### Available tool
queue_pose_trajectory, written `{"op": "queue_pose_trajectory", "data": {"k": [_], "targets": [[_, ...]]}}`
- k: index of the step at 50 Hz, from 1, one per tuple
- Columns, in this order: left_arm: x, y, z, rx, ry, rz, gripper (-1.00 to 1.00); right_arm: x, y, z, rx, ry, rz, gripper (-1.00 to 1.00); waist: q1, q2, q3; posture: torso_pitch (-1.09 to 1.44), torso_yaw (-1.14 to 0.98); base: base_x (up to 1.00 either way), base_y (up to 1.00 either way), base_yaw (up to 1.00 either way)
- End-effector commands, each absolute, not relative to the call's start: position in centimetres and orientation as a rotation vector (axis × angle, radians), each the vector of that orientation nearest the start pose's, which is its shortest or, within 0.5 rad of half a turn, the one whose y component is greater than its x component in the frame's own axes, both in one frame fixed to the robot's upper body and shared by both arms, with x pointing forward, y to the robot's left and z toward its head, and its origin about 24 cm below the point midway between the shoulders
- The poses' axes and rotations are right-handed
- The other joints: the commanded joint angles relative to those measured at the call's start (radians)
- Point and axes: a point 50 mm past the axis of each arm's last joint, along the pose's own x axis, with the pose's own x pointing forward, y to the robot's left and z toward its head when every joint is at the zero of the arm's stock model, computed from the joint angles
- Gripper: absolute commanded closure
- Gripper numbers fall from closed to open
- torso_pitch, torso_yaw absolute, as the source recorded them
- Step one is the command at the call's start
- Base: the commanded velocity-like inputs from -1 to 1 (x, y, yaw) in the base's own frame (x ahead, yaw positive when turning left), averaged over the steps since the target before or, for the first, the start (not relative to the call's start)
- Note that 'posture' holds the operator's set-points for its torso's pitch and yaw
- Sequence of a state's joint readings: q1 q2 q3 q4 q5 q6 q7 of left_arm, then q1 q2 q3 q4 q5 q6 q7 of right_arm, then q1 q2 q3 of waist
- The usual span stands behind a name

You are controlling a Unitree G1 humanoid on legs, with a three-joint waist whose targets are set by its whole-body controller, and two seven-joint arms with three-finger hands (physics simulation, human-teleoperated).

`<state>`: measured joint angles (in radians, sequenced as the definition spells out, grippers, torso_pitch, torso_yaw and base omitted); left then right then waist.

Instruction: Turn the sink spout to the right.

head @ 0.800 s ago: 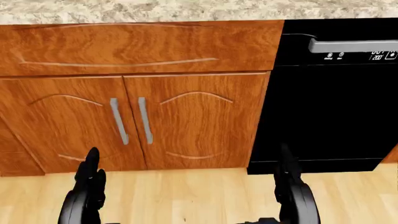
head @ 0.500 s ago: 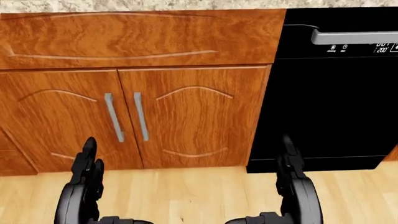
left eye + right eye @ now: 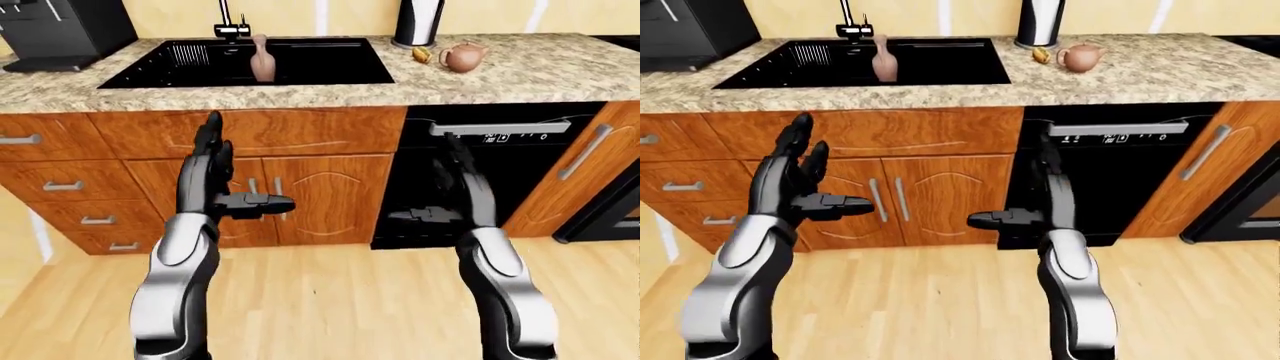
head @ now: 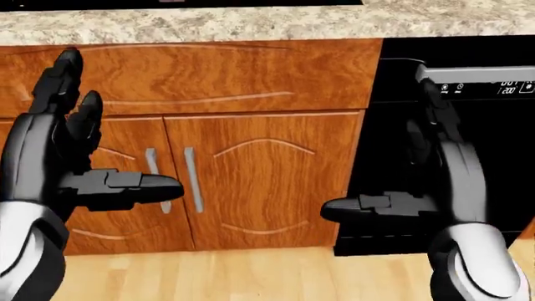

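Note:
The black sink (image 3: 300, 71) is set in the speckled counter at the top of the left-eye view. Its faucet (image 3: 229, 26) stands at the sink's far rim; the spout runs out past the top edge, so its direction is hidden. A pinkish bottle (image 3: 262, 60) stands in the basin beside the faucet. My left hand (image 3: 240, 169) is raised before the wooden cabinet doors, open, fingers up and thumb pointing right. My right hand (image 3: 440, 184) is open before the black dishwasher (image 3: 500, 202), thumb pointing left. Both hands are below the counter and hold nothing.
A black coffee machine (image 3: 60, 30) stands at the counter's left end. A black cylinder (image 3: 418, 21) and a brown teapot (image 3: 463, 56) stand right of the sink. Drawers (image 3: 60, 187) fill the left, and the cabinet doors (image 4: 251, 182) are shut. The floor is wooden.
Both hands have risen from the bottom edge of the head view to the height of the cabinet doors. The camera has tilted up a little, showing more countertop edge.

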<state>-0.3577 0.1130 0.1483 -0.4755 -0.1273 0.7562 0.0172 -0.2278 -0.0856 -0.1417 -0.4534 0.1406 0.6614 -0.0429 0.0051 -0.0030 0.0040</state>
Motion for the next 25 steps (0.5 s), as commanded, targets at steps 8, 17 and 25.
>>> {"op": "queue_pose_trajectory", "data": {"k": [8,17,25], "targets": [[28.7,17.5,22.0,-0.021,-0.141,0.016,-1.0,27.7,-17.7,19.5,0.035,-0.074,-0.052,-1.0,0.001,-0.004,-0.003,0.0,0.0,0.0,0.0,0.0],[28.7,18.3,26.6,-0.038,-0.203,0.037,-1.0,27.4,-18.3,23.6,0.012,-0.123,-0.06,-1.0,0.004,-0.004,0.009,0.0,0.0,0.0,0.0,0.0],[28.3,18.6,30.5,-0.023,-0.257,0.04,-1.0,27.5,-17.9,28.0,-0.006,-0.176,-0.05,-1.0,0.002,0.0,0.018,0.0,0.0,0.0,0.0,0.0]]}}
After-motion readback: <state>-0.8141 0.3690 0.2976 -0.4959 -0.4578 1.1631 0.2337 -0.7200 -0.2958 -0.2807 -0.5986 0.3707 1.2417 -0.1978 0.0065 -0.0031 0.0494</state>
